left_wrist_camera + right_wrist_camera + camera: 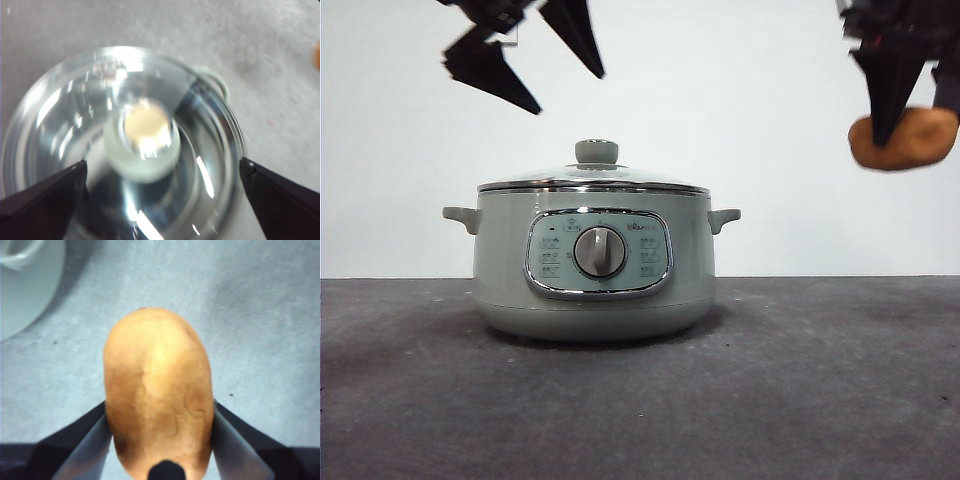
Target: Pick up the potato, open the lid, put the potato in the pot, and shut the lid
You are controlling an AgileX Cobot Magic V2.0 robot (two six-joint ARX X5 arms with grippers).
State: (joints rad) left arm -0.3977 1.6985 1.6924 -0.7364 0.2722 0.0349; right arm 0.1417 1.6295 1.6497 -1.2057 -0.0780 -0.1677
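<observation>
The sage-green pot (595, 290) stands on the grey table with its glass lid (592, 180) on, the green knob (596, 152) on top. My left gripper (565, 85) hangs open above the lid; in the left wrist view its jaws stand wide apart on either side of the knob (142, 137), well above it. My right gripper (892, 125) is high at the right, shut on the orange-brown potato (905, 138), held in the air clear of the pot. The right wrist view shows the potato (157, 390) clamped between both jaws.
The grey table (820, 400) runs in front of and beside the pot. A white wall is behind. One side handle (723, 217) sticks out toward the potato's side; the pot's edge (25, 285) shows in the right wrist view.
</observation>
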